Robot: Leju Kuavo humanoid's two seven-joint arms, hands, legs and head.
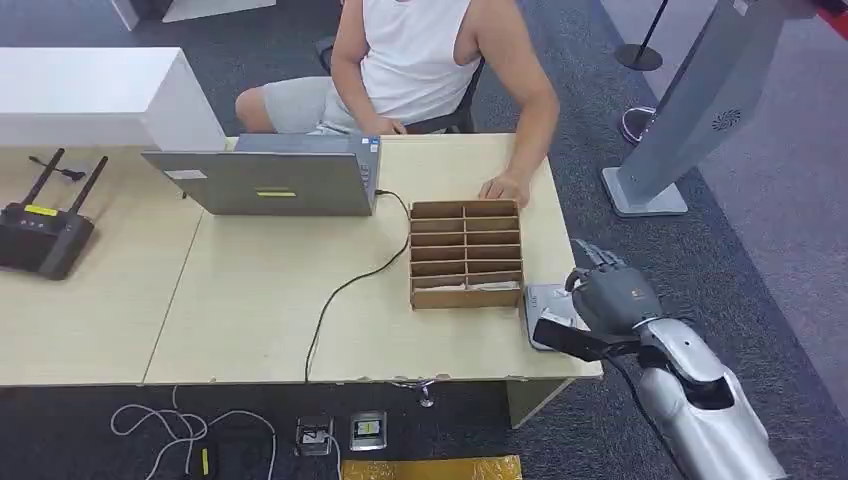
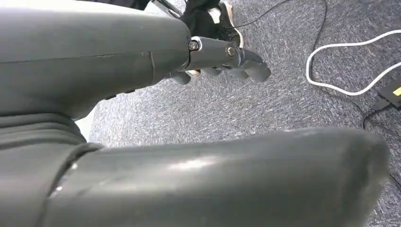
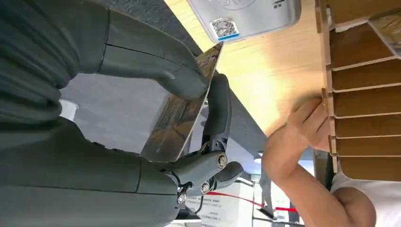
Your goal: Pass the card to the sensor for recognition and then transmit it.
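Observation:
My right hand point(image 1: 606, 297) hovers at the table's right front corner, just right of the grey card sensor point(image 1: 545, 312). In the right wrist view my right hand point(image 3: 156, 109) pinches a shiny card point(image 3: 182, 111) between thumb and fingers, close to the sensor point(image 3: 246, 16) with its QR label. My left hand point(image 2: 222, 59) hangs over grey carpet, fingers open and holding nothing. A person's hand point(image 1: 503, 188) rests on the table by the far side of the wooden divider box point(image 1: 466, 254).
A laptop point(image 1: 270, 175) stands at the table's back, its black cable point(image 1: 345, 290) running to the front edge. A router point(image 1: 42, 230) sits at far left. A grey kiosk point(image 1: 690, 110) stands right of the table. White cable point(image 2: 350, 66) lies on the carpet.

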